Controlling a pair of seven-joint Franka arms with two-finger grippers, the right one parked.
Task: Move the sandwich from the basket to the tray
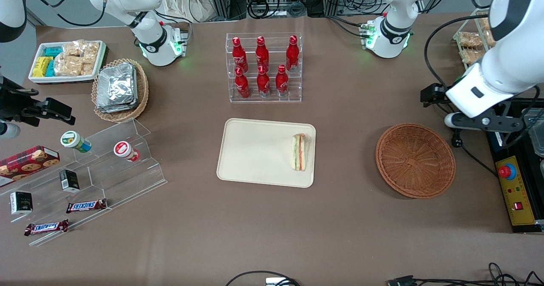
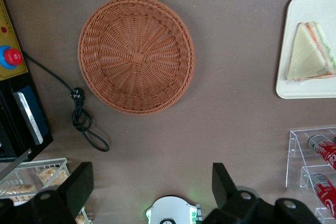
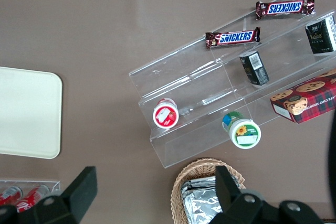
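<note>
In the front camera's frame, right of centre and a little below the middle, sits the basket (image 1: 415, 160), nothing in it. Above it near the right edge hangs my gripper (image 2: 149, 190), fingers (image 2: 79, 184) spread wide and holding nothing. Mid-frame, the sandwich (image 1: 299, 151) lies on the tray (image 1: 250, 152), by the rim nearest the basket.

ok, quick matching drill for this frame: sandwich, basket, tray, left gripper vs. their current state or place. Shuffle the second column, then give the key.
Things:
1. sandwich
2. basket
3. tray
4. left gripper

States:
A. empty, toward the working arm's end of the table
B. open, holding nothing, above the table beside the basket
C. lying on the tray, at its edge nearest the basket
D. nearer the front camera than the bottle rack, holding one item

Pairs: 1-C, 2-A, 3-D, 4-B
</note>
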